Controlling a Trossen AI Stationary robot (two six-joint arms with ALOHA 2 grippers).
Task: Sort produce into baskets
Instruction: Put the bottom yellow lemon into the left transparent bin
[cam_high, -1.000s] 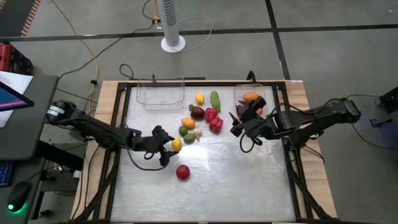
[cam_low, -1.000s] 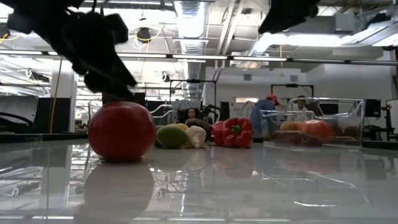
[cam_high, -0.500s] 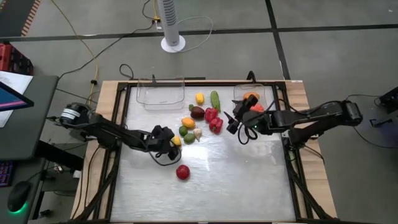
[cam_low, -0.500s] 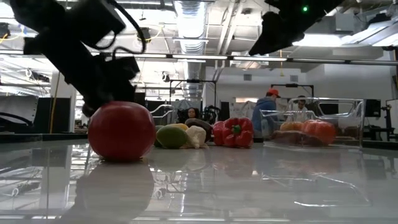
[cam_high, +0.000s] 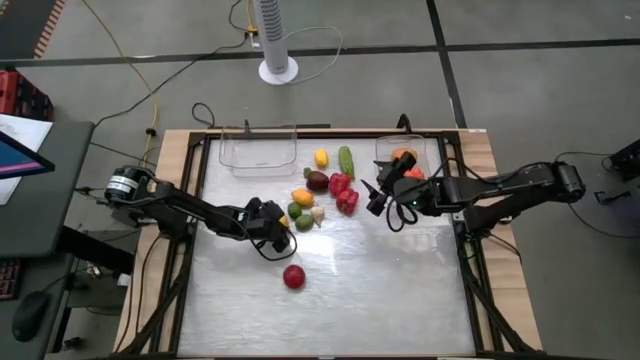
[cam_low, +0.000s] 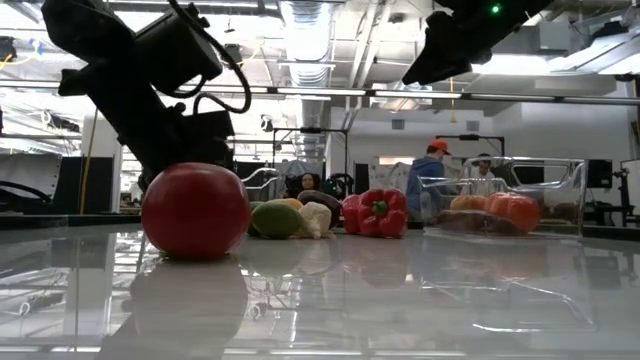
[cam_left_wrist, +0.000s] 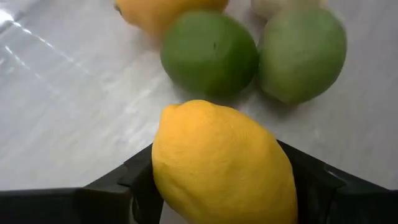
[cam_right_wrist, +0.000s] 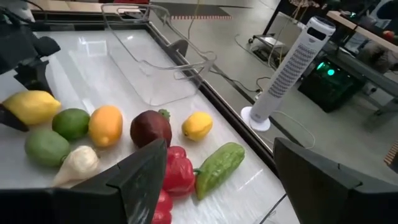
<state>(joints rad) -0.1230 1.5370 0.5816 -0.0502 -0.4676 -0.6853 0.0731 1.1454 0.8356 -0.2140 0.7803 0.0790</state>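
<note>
My left gripper is shut on a yellow lemon, close beside two green limes at the near edge of the produce cluster. The cluster at the table's middle holds an orange fruit, a dark purple one, red peppers, a white garlic, a small lemon and a green cucumber. A red tomato lies alone nearer the front. My right gripper is open and empty, raised just right of the red peppers. My left gripper pinches the lemon between its two fingers, one on each long side. The fingers come down at a slant from the table's left, near side. The lemon's pointed end faces the limes. Whether it rests on the table, I cannot tell.
A clear basket stands at the far left and holds nothing. A second clear basket at the far right holds orange and red pieces. The near half of the table has free room around the tomato. People show in the room behind.
My left gripper has come down and closed on the lemon beside the green limes. My right gripper has gone a little toward the table's left, toward the red peppers, and has stayed open.
</note>
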